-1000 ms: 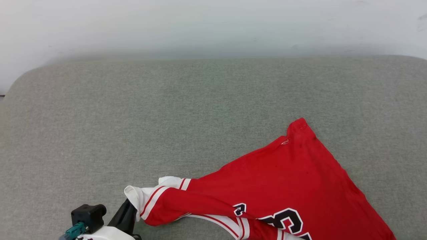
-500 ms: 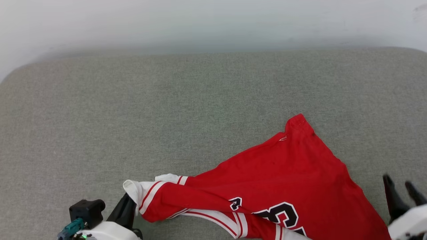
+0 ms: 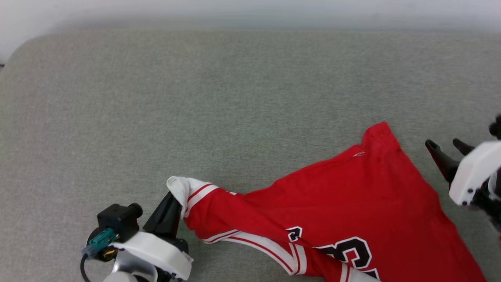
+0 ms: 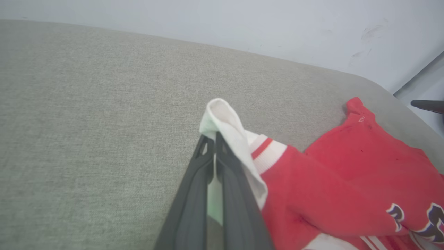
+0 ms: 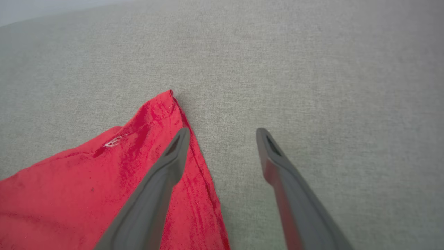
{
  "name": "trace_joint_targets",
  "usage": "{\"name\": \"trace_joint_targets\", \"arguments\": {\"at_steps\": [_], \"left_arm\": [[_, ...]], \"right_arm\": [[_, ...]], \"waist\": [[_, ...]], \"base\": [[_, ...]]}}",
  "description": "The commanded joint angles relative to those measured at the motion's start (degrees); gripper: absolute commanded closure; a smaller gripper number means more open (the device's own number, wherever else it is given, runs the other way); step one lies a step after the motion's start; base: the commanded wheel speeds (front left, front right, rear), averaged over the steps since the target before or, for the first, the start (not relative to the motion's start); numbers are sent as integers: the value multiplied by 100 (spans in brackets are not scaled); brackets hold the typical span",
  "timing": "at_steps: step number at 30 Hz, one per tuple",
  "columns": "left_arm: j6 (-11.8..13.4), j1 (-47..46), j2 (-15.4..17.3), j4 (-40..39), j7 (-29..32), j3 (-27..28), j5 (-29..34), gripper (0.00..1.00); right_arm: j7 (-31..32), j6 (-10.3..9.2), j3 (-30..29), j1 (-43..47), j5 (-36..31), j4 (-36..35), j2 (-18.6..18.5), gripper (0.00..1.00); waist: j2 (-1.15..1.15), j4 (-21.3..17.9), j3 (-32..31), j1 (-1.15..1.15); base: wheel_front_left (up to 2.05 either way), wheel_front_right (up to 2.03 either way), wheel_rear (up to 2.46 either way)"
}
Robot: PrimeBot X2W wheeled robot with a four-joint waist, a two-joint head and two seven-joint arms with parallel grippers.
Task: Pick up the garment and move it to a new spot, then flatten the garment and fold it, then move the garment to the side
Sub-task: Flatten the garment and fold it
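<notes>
Cushion (image 3: 235, 98) of grey woven fabric with rounded corners carries everything, and a pale wall (image 4: 242, 21) rises behind its far edge. Jersey (image 3: 352, 196) lies on the near right part of the cushion, mostly flat. Its red body narrows to a corner pointing away from the robot, and its near part runs off the bottom of the head view.

The left gripper (image 3: 172, 197) sits near the lower left of the head view, at the jersey's left end. Its fingers (image 4: 194, 194) are pressed together, pinching the white sleeve (image 4: 225, 121), which is lifted and folds over their tips. Red-and-white striped trim borders that sleeve.

The right gripper (image 3: 444, 144) is at the right edge of the head view, just beside the jersey's right edge and holding nothing. Its fingers (image 5: 173, 152) are spread wide. In the right wrist view one finger crosses the red hem and the other is over bare cushion; whether either touches the cloth I cannot tell.

Black numerals (image 3: 352, 254) outlined in white show near the bottom edge. A small white logo (image 5: 112, 141) sits near the far corner.
</notes>
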Motion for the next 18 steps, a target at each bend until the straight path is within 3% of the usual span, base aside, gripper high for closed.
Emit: {"name": "trace_joint_targets", "arguments": {"at_steps": [1, 4, 8, 12, 18], "left_arm": [[-47, -139, -35, -20, -41, -47, 50, 100], [-100, -297, -91, -38, -80, -133, 85, 100], [-155, -454, -146, -47, -164, -205, 100, 100], [-205, -614, -193, -64, -229, -276, 126, 100], [-248, -747, -224, -13, -316, -315, 110, 100]], "right_arm": [[409, -4, 177, -296, 193, 63, -180, 0], [1250, -4, 404, -751, 416, 193, -471, 0], [1872, -3, 789, -1216, 435, 240, -702, 0], [2086, -3, 1136, -1505, 383, 394, -856, 0], [2216, -1, 1711, -1316, 695, 885, -751, 0]], "waist": [[0, 182, 181, -1], [0, 325, 357, -1], [0, 490, 590, -1], [0, 631, 833, -1], [0, 736, 1012, -1]], "base": [[0, 0, 0], [0, 0, 0], [0, 0, 0], [0, 0, 0], [0, 0, 0]]}}
